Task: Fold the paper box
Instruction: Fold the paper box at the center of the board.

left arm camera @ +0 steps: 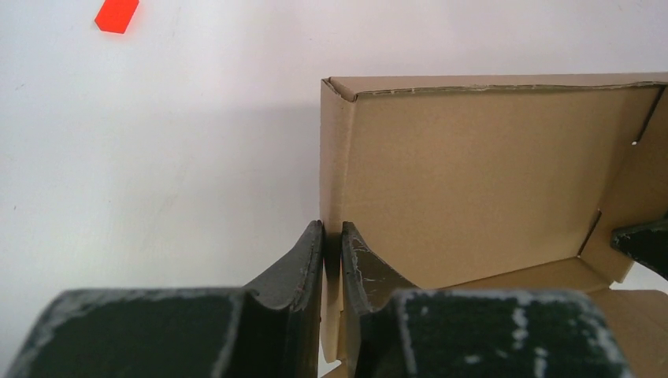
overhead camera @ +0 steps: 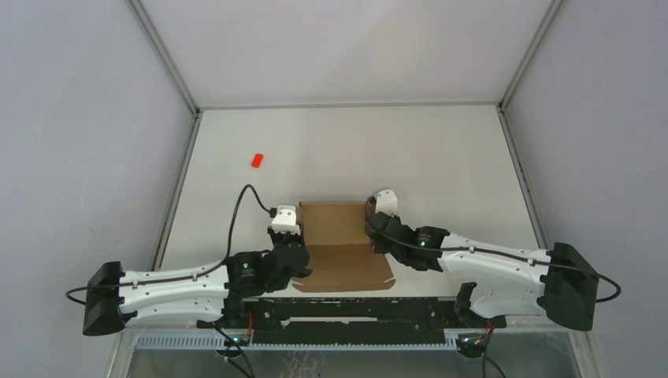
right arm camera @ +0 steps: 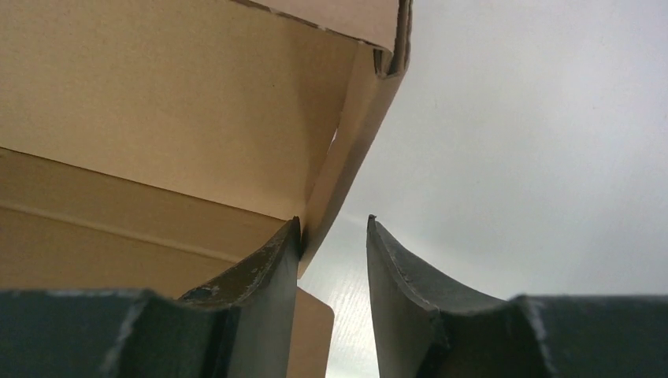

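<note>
The paper box (overhead camera: 337, 236) is brown cardboard, partly folded, lying at the near middle of the table with its far wall and both side walls raised. My left gripper (left arm camera: 332, 236) is shut on the box's left side wall (left arm camera: 332, 157). It also shows in the top view (overhead camera: 293, 236). My right gripper (right arm camera: 334, 236) is open at the box's right side wall (right arm camera: 354, 150); its left finger (right arm camera: 260, 272) is inside the box against that wall, its right finger is outside, apart from it. The top view shows that gripper (overhead camera: 375, 230) at the right wall.
A tiny red block (overhead camera: 256, 160) lies on the white table at the far left, also in the left wrist view (left arm camera: 116, 14). Grey walls enclose the table. A loose flap (overhead camera: 346, 277) of the box lies flat toward the arm bases.
</note>
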### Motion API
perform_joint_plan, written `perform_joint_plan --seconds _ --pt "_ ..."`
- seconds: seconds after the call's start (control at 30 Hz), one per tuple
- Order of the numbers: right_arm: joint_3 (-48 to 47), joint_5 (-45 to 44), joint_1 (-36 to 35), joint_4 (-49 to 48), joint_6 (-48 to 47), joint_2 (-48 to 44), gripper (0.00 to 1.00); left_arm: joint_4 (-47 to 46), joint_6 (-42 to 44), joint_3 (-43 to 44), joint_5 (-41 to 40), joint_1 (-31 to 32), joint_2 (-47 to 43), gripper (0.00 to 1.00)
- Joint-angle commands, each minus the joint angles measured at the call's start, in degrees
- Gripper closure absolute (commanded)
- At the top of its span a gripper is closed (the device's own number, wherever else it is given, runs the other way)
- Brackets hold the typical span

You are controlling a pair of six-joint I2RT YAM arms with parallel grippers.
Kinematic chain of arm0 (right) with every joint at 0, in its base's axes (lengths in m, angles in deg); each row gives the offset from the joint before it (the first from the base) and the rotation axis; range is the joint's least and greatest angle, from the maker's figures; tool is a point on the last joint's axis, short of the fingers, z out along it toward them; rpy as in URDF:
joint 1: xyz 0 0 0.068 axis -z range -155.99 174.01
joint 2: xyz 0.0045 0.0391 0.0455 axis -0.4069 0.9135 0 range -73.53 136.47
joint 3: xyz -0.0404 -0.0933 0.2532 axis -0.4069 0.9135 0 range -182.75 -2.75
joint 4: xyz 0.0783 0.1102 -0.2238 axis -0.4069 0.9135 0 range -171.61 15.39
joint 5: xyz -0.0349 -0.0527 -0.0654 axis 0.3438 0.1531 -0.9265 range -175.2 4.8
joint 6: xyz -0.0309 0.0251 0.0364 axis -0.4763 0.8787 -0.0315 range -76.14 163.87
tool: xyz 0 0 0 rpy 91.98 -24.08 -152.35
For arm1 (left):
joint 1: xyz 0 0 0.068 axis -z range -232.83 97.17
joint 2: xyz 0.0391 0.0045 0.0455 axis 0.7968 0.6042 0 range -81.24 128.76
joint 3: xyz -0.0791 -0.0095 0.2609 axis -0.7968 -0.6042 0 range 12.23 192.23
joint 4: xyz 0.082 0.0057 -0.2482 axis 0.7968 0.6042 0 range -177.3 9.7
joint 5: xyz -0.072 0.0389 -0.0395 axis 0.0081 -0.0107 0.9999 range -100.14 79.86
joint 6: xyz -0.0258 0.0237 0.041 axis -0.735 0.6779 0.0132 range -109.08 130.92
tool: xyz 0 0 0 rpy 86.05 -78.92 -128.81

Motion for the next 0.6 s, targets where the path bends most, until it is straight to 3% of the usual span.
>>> perform_joint_plan --seconds 0.0,0.2,0.57 --pt "0.45 1.52 0.98 -3.50 -0.52 -2.62 0.55 -2.51 -0.51 1.43 -2.41 0.59 -0.48 0.83" --pt "0.97 1.62 1.15 -4.85 -0.20 -3.73 0.54 -2.51 -0.38 1.52 -2.50 0.69 -0.34 0.83" --pt "3.18 3.22 3.40 -7.39 0.96 -11.93 0.37 -2.55 -0.88 0.83 -2.50 0.79 -0.32 0.83"
